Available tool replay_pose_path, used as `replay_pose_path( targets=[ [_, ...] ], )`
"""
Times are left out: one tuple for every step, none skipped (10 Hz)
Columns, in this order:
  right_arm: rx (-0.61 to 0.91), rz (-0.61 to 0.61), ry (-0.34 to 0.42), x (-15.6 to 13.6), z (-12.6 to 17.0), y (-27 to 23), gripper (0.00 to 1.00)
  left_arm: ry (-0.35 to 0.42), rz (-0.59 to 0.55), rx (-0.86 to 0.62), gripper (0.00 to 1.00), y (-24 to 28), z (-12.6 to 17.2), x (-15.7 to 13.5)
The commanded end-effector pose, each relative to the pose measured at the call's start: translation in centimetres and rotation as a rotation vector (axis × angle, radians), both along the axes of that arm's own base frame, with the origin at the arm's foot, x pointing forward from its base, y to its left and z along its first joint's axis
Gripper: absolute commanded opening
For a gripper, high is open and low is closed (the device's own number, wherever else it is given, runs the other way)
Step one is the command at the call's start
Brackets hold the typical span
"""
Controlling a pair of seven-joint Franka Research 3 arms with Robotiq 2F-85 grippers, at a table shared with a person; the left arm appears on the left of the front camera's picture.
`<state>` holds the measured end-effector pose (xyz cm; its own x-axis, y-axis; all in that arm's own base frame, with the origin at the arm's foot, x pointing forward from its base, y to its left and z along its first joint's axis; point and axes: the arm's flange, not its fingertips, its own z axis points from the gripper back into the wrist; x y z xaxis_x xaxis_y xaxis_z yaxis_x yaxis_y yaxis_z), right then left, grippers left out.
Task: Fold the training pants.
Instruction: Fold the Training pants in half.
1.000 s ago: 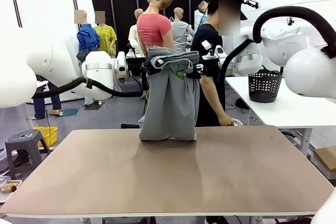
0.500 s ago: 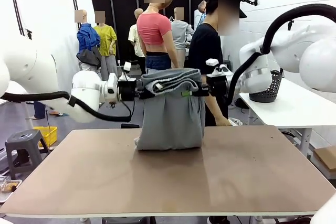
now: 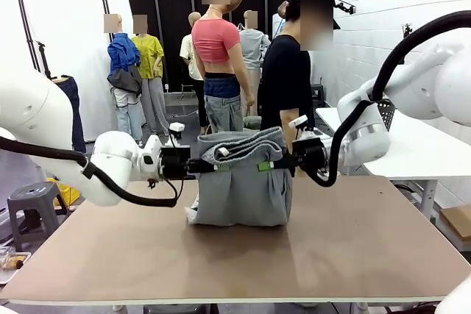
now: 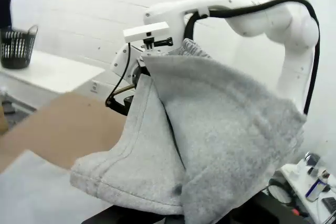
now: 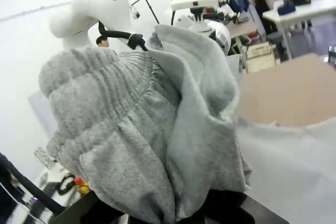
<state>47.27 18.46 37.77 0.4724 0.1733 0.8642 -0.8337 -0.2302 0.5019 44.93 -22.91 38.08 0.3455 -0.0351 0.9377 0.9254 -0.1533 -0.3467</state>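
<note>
Both arms reach in level from the sides, left pincer (image 3: 197, 166) and right pincer (image 3: 288, 162) each clamped on the training pants (image 3: 241, 189), which hang between them, bottom touching the counter (image 3: 331, 255) mid-back. Loads of bare counter up front.

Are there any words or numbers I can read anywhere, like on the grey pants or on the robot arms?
No readable text anywhere.
The training pants: plain grey, no label or print to read.
The left gripper and right gripper, both shut on the pants: no lettering legible.
The black mesh basket: no writing.
Small items on a far shelf in the left wrist view: too small and blurred to read.
</note>
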Motion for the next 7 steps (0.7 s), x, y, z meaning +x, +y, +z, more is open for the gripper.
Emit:
replay_pose_path(
  targets=[
    [-0.111,0.013,0.122,-0.9,-1.1,-4.2,0.00,0.163,0.053,0.007,0.00,4.4,0.6,-1.4],
    [-0.126,-0.049,0.147,-0.2,-2.0,-4.3,0.00,0.196,0.090,0.034,0.00,4.8,0.0,-0.8],
    [-0.145,-0.093,0.153,1.3,-2.5,-4.3,0.00,0.225,0.136,0.042,0.00,4.5,-0.5,0.6],
    [-0.164,-0.122,0.191,2.1,-2.8,-4.5,0.00,0.278,0.174,0.060,0.00,4.1,-1.1,1.6],
    [-0.150,-0.158,0.206,3.3,-3.3,-4.6,0.00,0.309,0.208,0.084,0.00,4.2,-1.5,2.7],
    [-0.147,-0.172,0.239,4.3,-4.0,-4.7,0.00,0.336,0.252,0.105,0.00,4.6,-2.0,3.9],
    [-0.150,-0.170,0.283,5.0,-4.9,-5.0,0.00,0.389,0.282,0.124,0.00,5.0,-3.0,4.5]
  ],
)
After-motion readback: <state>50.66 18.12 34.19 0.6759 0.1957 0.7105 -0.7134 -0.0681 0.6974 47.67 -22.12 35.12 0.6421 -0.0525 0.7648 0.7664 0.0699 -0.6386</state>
